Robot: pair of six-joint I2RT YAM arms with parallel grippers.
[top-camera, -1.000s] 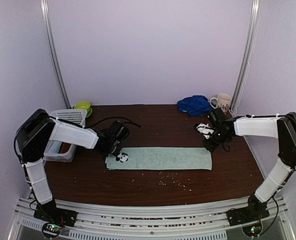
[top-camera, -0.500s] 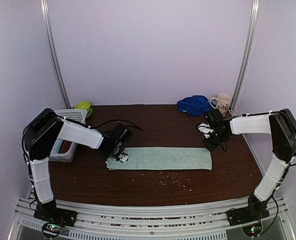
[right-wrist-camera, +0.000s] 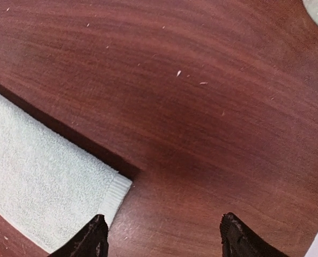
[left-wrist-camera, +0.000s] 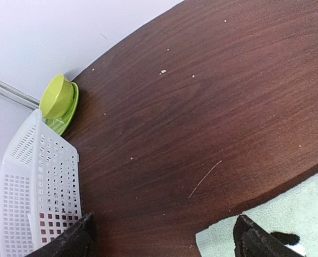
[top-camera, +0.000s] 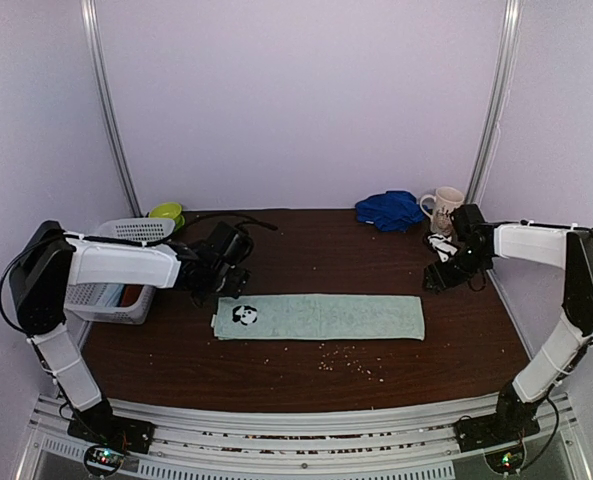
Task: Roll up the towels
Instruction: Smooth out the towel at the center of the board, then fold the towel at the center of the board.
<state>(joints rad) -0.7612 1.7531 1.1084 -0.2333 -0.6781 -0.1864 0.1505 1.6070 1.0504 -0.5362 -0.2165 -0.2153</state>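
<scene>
From above, we see the mint-green towel (top-camera: 321,316) lying flat along the counter (top-camera: 326,250), with the blue towel (top-camera: 389,209) bunched at the back. Both arms reach inward, the left pincer (top-camera: 228,280) and the right pincer (top-camera: 441,272) hovering behind the mint towel's ends.

In the left wrist view, the jaws gape wide and empty by the towel's corner.

In the right wrist view, the jaws are likewise spread and hold nothing.

Open pincer (right-wrist-camera: 161,235) above mint towel (right-wrist-camera: 41,187) corner
</scene>
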